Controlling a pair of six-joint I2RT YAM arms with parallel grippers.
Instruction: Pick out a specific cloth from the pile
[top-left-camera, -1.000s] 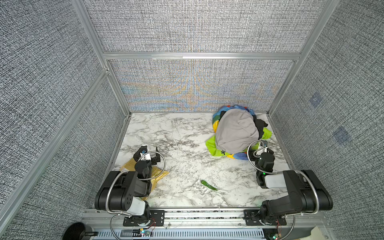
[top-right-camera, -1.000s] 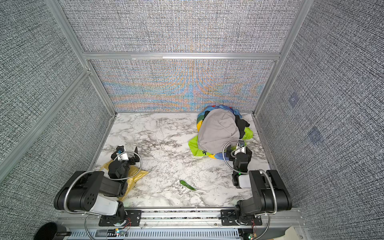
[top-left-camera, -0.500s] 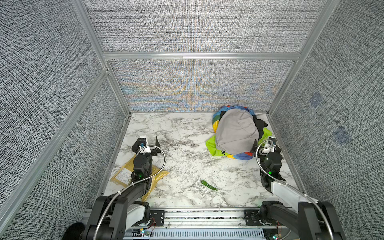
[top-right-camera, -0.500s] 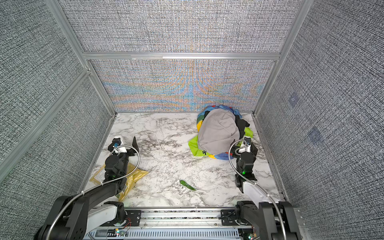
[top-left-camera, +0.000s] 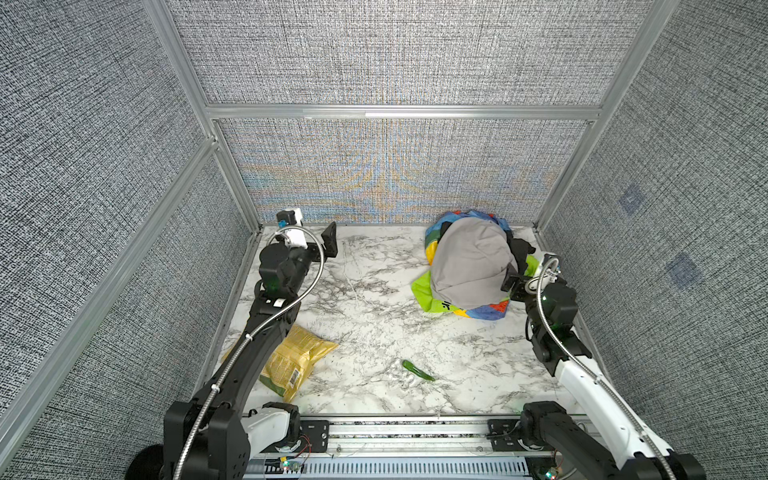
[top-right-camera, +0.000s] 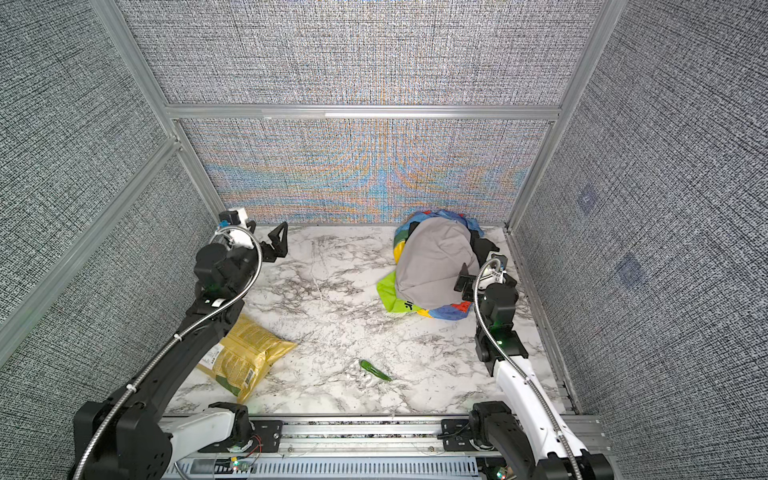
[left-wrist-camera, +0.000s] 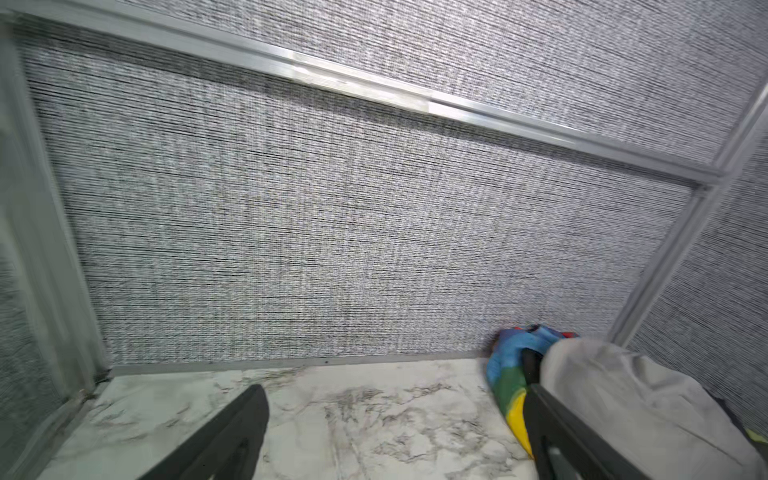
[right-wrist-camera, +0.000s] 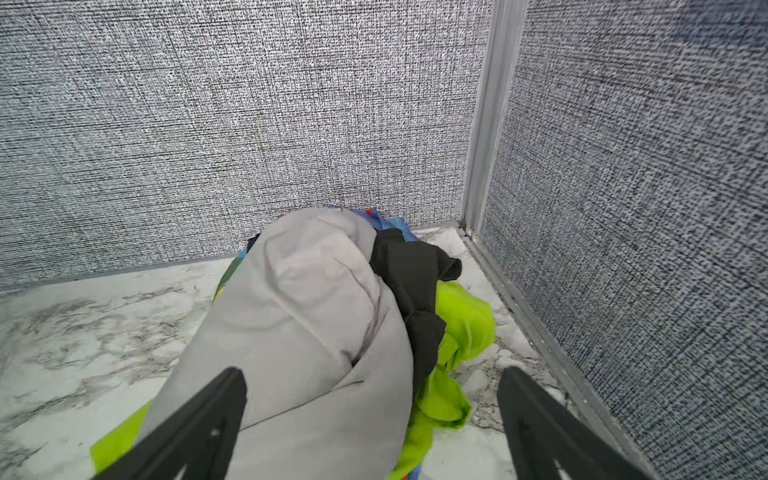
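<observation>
Cloth (right-wrist-camera: 465, 316) lime-green, crumpled, mostly under grey cloth (right-wrist-camera: 299, 311); L claw (left-wrist-camera: 395, 395), R claw (right-wrist-camera: 374, 374) both wide, empty.

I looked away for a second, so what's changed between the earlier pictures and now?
The left gripper reached out to the back-left corner. The right gripper advanced to just beside the pile. Both stay open and empty. The pile, lime-green cloth, yellow bag and green pepper have not moved.

- Cloth (top-left-camera: 420, 289): largely buried under the grey cloth (top-left-camera: 471, 266); only lime edges show.
- Its dark logo (top-left-camera: 445, 306): partly covered, illegible.
- Clear object (top-left-camera: 402, 378) beside the green pod (top-left-camera: 417, 371): too small to identify.
</observation>
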